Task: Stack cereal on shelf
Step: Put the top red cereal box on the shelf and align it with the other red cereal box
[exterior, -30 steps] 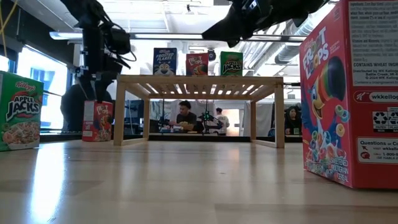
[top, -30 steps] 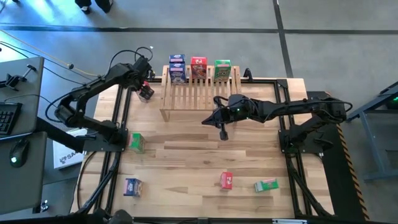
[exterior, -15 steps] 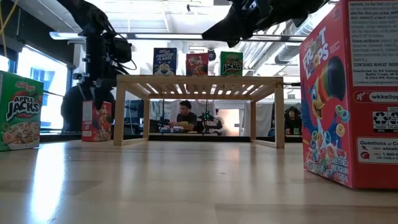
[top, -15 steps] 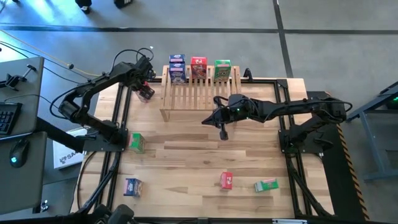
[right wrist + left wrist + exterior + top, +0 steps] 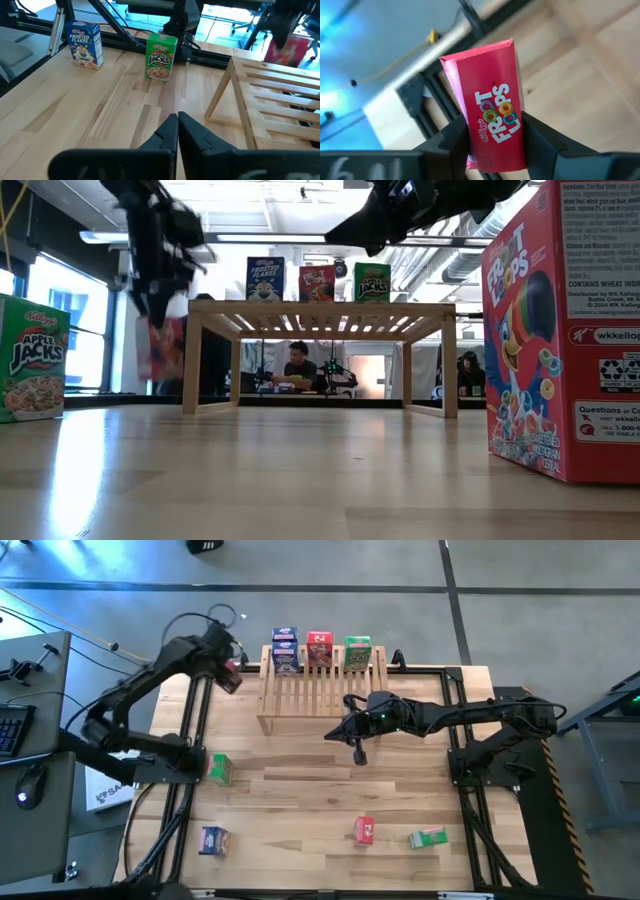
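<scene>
- I see my left gripper [image 5: 492,137] pinching a red cereal box [image 5: 490,105] above the table, just left of the shelf [image 5: 318,690].
- Its long axis runs out along the fingers.
- My right gripper [image 5: 178,131] is pressed together over mid-table.

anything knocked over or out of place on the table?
One oddity: the green box near the front right corner lies on its side, while the others stand. The left pincer holds a red box off the table beside the shelf.
</scene>
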Robot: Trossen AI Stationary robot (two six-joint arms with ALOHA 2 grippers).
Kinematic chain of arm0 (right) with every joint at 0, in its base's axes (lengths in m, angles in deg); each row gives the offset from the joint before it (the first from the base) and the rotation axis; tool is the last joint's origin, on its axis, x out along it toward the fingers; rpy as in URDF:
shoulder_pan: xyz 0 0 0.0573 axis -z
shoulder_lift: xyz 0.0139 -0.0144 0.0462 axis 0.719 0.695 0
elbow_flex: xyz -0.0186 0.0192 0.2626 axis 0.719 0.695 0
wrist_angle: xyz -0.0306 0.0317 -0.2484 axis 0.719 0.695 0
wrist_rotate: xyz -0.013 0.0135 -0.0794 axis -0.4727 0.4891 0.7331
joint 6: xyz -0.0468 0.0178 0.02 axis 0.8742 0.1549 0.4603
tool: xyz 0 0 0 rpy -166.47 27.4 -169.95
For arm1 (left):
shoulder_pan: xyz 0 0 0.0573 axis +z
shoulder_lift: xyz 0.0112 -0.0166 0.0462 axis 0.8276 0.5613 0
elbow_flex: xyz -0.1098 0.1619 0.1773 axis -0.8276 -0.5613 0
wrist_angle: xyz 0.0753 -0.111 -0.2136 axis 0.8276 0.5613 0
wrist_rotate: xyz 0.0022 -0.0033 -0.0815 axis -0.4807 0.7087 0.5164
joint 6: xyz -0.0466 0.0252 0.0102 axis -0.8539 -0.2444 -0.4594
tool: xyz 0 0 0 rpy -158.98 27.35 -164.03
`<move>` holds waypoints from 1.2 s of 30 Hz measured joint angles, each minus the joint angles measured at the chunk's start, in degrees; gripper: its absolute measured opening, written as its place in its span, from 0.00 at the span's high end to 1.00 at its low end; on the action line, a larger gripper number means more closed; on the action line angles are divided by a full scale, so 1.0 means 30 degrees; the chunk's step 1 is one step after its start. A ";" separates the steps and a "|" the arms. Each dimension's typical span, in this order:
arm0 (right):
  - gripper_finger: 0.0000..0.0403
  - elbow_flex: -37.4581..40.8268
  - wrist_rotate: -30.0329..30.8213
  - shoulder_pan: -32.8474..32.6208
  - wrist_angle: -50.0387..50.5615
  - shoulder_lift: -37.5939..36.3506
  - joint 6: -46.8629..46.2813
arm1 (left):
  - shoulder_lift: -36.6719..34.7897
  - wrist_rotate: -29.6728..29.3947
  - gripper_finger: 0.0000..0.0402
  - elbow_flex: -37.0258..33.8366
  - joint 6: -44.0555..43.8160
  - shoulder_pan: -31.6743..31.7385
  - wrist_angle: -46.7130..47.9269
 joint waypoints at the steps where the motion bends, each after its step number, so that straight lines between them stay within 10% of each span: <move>1: 1.00 0.0000 0.0000 0.0000 0.0000 0.0000 -0.0002 | -0.0462 -0.0006 0.66 0.0358 0.0091 0.0000 0.0244; 20: 1.00 0.0000 -0.0080 0.0000 0.0015 0.0000 -0.0408 | -0.7340 0.3212 0.66 0.7306 0.0479 -0.6437 0.5663; 36: 1.00 0.0000 -0.0076 0.0000 0.0420 -0.0520 -0.1063 | -0.0788 0.4018 0.66 1.0080 0.2290 -1.3913 0.3620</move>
